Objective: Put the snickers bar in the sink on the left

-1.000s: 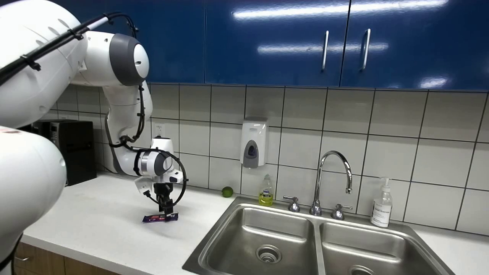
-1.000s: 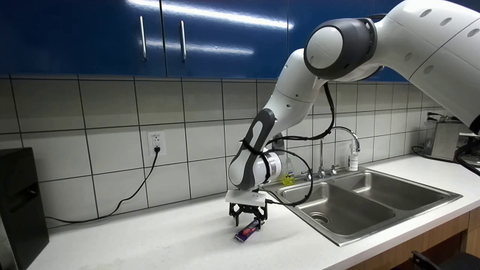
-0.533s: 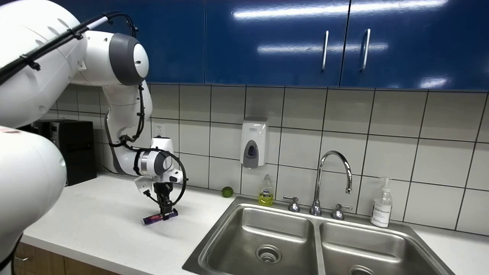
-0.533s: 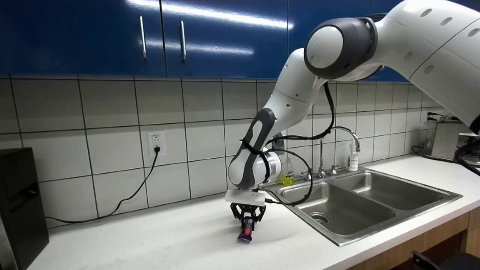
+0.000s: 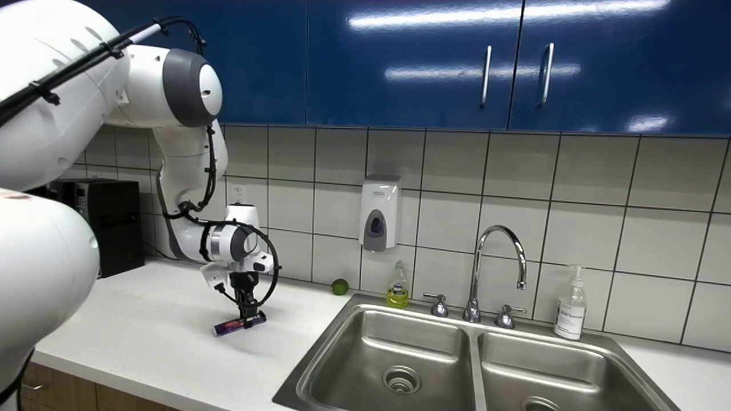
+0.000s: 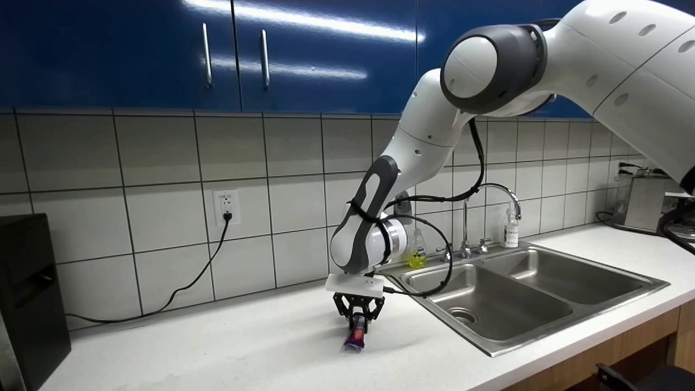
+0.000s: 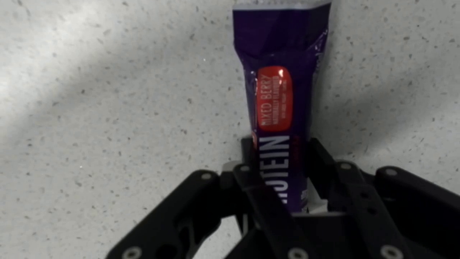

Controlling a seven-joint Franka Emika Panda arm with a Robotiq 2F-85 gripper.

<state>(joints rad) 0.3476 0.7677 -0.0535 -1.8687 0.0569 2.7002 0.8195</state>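
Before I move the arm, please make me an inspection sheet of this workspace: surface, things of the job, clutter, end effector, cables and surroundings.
Surface: pale speckled countertop with a double sink set into it.
Job's things: purple bar, wrapper showing "MIXED BERRY", no Snickers name visible; it is outside the double sink.
Clutter: round green fruit near the tiled wall; yellow-liquid bottle and pump bottle along the sink's back edge.
End effector: closed on the purple bar, low over the countertop; whether the bar touches it, I cannot tell.
Cables: looped cable on the robot arm; black cord plugged into the wall outlet.
Surroundings: blue cabinets overhead; soap dispenser on the tiled wall.
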